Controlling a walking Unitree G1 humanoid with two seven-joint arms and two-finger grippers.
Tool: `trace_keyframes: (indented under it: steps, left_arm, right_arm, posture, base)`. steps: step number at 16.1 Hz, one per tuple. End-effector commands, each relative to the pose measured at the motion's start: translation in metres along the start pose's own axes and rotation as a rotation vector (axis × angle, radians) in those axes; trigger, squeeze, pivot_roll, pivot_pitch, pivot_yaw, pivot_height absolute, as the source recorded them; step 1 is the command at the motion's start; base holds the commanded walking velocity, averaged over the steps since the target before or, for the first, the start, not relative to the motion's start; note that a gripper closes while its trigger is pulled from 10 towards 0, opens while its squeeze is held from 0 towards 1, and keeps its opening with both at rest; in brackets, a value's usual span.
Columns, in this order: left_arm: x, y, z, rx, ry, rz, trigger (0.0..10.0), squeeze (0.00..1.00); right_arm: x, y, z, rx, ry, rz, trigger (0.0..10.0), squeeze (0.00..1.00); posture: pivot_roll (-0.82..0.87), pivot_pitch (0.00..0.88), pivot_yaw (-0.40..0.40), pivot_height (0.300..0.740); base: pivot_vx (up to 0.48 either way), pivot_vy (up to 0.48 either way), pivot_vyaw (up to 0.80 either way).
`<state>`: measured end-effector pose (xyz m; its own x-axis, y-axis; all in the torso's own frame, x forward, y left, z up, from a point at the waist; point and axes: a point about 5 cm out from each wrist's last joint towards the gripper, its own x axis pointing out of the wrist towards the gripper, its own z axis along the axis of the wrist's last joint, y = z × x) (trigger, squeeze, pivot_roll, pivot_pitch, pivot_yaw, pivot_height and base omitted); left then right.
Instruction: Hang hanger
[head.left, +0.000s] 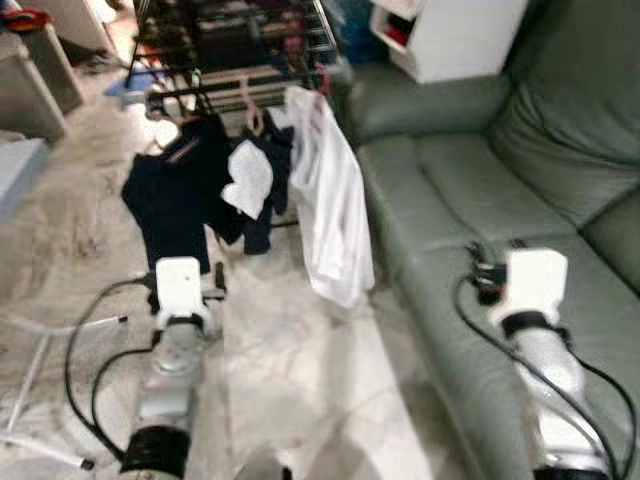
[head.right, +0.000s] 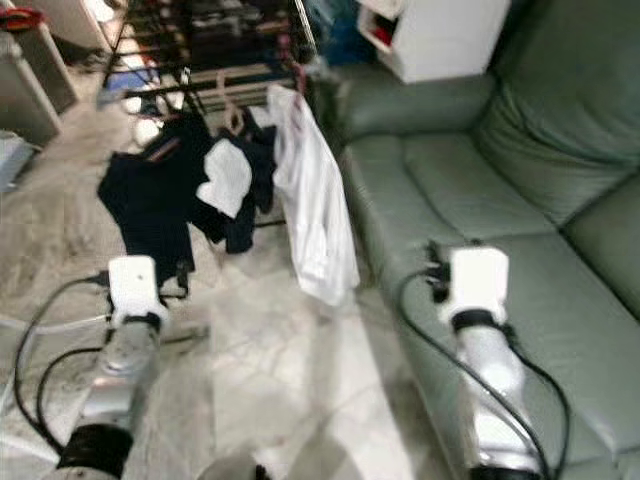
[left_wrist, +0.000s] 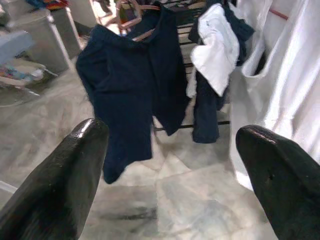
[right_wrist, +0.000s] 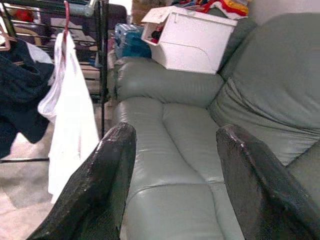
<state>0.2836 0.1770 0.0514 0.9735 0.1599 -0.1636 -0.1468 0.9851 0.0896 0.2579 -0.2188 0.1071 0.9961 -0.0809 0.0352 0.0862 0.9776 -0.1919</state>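
A black drying rack (head.left: 240, 80) stands ahead beside the sofa's arm. From its front rail hang navy bottoms (head.left: 175, 200) on a pink hanger (left_wrist: 142, 35), a small white garment (head.left: 250, 178) over another navy piece, and a long white shirt (head.left: 330, 200) on a red hanger (right_wrist: 65, 12). My left gripper (left_wrist: 172, 135) is open and holds nothing. It is low over the floor, short of the navy bottoms. Out over the sofa seat, my right gripper (right_wrist: 175, 132) is open too, with nothing between its fingers.
A grey-green sofa (head.left: 480, 170) takes up the right side, with a white box (head.left: 450, 35) on its arm. Grey furniture (head.left: 30, 80) stands at the far left. A white tube frame (head.left: 30, 380) lies on the marble floor at the near left.
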Motion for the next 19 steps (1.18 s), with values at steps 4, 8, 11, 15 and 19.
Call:
trace_keyframes:
  steps: [4, 8, 11, 15, 19]
  left_arm:
    - [0.000, -0.001, 0.001, 0.016, -0.022, -0.036, 10.0, 0.00]
    - [0.000, -0.002, 0.002, 0.007, -0.028, -0.049, 10.0, 0.00]
    - [0.003, -0.007, 0.005, -0.005, -0.034, -0.073, 10.0, 0.00]
    - [0.003, -0.009, 0.009, 0.001, -0.067, -0.060, 10.0, 0.00]
    - [0.001, -0.010, 0.008, -0.005, -0.072, -0.098, 10.0, 0.00]
  right_arm:
    - [0.002, 0.012, -0.012, 0.005, 0.056, 0.014, 10.0, 0.00]
    - [-0.003, 0.017, -0.022, 0.015, 0.108, 0.023, 10.0, 0.00]
    - [0.002, 0.016, -0.015, 0.002, 0.068, 0.047, 10.0, 0.00]
    - [0.003, 0.014, -0.013, 0.007, 0.043, 0.055, 10.0, 0.00]
    - [0.001, 0.016, -0.012, -0.003, 0.034, 0.074, 10.0, 0.00]
  posture:
    - [-0.06, 0.000, 0.063, 0.740]
    - [-0.05, 0.000, 0.066, 0.740]
    - [-0.05, 0.000, 0.068, 0.740]
    - [-0.05, 0.000, 0.065, 0.740]
    - [-0.05, 0.000, 0.058, 0.740]
  base:
    - [0.000, 0.480, 0.00]
    - [0.000, 0.480, 0.00]
    - [0.000, 0.480, 0.00]
    - [0.000, 0.355, 0.00]
    - [0.000, 0.000, 0.77]
